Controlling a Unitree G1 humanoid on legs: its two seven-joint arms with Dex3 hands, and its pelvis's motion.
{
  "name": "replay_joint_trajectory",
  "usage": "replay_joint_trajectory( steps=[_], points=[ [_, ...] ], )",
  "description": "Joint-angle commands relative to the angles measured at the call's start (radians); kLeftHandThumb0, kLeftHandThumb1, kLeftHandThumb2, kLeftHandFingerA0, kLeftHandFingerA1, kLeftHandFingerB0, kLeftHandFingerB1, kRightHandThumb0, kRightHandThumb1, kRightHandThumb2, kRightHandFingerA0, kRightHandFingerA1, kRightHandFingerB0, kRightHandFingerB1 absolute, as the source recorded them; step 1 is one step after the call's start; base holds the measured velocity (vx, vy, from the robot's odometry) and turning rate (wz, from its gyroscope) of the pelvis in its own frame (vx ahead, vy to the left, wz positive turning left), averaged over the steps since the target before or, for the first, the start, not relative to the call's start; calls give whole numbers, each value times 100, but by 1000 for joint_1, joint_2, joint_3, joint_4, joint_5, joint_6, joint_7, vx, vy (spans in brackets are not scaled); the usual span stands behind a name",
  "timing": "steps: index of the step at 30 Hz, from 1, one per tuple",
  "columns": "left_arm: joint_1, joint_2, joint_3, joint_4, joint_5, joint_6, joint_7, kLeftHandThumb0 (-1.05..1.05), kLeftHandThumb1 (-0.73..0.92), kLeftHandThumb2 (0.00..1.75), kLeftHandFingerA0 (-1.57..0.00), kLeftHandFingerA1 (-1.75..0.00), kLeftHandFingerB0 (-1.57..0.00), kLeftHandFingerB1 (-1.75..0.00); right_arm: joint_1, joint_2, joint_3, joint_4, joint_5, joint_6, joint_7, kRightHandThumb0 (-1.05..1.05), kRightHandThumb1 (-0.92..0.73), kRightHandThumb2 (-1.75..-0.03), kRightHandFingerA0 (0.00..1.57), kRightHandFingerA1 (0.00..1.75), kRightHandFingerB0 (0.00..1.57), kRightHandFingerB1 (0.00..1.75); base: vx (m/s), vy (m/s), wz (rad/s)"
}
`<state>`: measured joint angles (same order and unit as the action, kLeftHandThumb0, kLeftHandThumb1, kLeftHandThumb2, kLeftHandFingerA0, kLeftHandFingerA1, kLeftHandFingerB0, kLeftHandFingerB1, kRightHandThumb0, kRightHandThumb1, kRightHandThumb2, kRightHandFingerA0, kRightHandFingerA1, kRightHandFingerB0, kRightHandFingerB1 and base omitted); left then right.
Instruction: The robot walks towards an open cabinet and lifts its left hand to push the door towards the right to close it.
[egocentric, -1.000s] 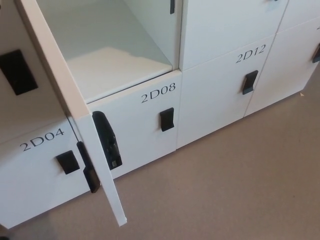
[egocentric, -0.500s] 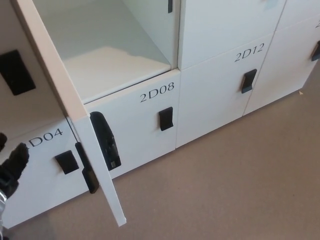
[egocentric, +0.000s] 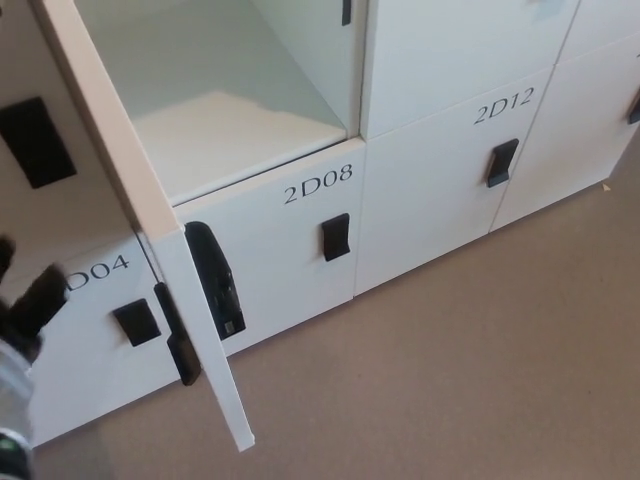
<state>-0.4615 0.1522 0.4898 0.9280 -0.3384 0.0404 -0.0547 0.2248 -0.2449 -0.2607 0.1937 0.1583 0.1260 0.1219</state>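
Note:
The white cabinet door (egocentric: 130, 190) stands open, swung out toward me, with a black latch (egocentric: 216, 280) on its inner face and a black handle (egocentric: 176, 335) at its outer side. Behind it the open compartment (egocentric: 225, 110) shows an empty white shelf. My left hand (egocentric: 28, 300) rises at the left picture edge, left of the door and apart from it, in front of the panel marked 2D04 (egocentric: 98, 272). Its black fingers (egocentric: 42, 292) are spread and hold nothing. My right hand does not show.
Closed white locker doors marked 2D08 (egocentric: 318, 182) and 2D12 (egocentric: 502, 106) with black handles sit to the right of the open one. Grey-brown carpet (egocentric: 450, 370) covers the floor in front.
My left hand has come up into the picture at the left edge and risen a little higher since half a second ago. The door has not swung.

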Motion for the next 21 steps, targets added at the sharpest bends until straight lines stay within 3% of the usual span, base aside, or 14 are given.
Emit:
replay_joint_trajectory(
  steps=[1,4,5,8,10,12,13,14,15,16,17,19,20,21],
  points=[
    [-160,-285,-259,-451,131,-52,179,-21,73,65,-30,-33,-27,-31,19,-13,7,-35,-26,30,-9,-12,-69,-59,65,66,45,54,0,0,0],
    [-513,-443,-393,-273,260,-10,309,-24,67,60,-38,-35,-28,-30,57,-14,32,-67,-54,-3,-3,-10,-68,-59,65,68,45,55,0,0,0],
    [-689,-526,-417,-136,280,-5,333,-21,49,95,-31,-59,-9,-47,72,-12,42,-82,-64,-18,-2,-10,-69,-60,61,66,43,55,0,0,0],
    [-901,-640,-436,27,287,-2,343,-22,47,94,-23,-54,-10,-47,92,-6,61,-108,-80,-32,-8,-9,-69,-60,62,66,43,55,0,0,13],
    [-1054,-759,-465,112,302,-2,328,-21,45,93,-30,-59,-9,-47,103,-2,84,-147,-101,-32,-16,-9,-69,-60,62,66,43,55,0,0,6],
    [-1085,-785,-471,128,306,-3,324,-21,45,93,-30,-59,-9,-47,105,-1,89,-156,-105,-30,-18,-9,-69,-60,62,66,43,55,0,0,0],
    [-1127,-838,-482,128,301,16,312,-26,63,59,-58,-73,-25,-30,114,0,101,-185,-114,-16,-20,-13,-70,-60,62,66,44,54,0,0,0],
    [-1152,-870,-486,126,295,30,305,-26,63,59,-58,-73,-25,-30,121,1,109,-205,-120,-7,-22,-13,-70,-60,62,66,44,54,0,0,0],
    [-1184,-946,-510,113,300,38,287,-19,89,74,-5,-69,0,-15,120,-8,129,-225,-147,-26,-23,-17,-75,-62,60,73,53,65,0,0,0],
    [-1205,-997,-527,105,304,41,275,-19,89,74,-5,-69,0,-15,119,-16,142,-237,-167,-42,-23,-17,-75,-62,60,73,53,65,0,0,0],
    [-1211,-1056,-548,105,316,49,259,-32,92,133,0,0,0,0,119,-21,151,-247,-182,-50,-24,-17,-75,-62,60,73,53,65,0,0,0],
    [-1216,-1110,-566,111,327,58,246,-32,92,133,0,0,0,0,120,-24,159,-258,-191,-50,-26,-17,-75,-62,60,73,53,65,0,0,0],
    [-1187,-1134,-585,116,336,54,213,-46,92,153,0,0,0,0,118,-23,165,-263,-195,-46,-29,-17,-75,-62,60,73,53,65,0,0,0],
    [-1187,-1134,-585,116,336,54,213,-46,92,153,0,0,0,0,118,-23,165,-263,-195,-46,-29,-17,-75,-62,60,73,53,65,0,0,0]
  ],
)
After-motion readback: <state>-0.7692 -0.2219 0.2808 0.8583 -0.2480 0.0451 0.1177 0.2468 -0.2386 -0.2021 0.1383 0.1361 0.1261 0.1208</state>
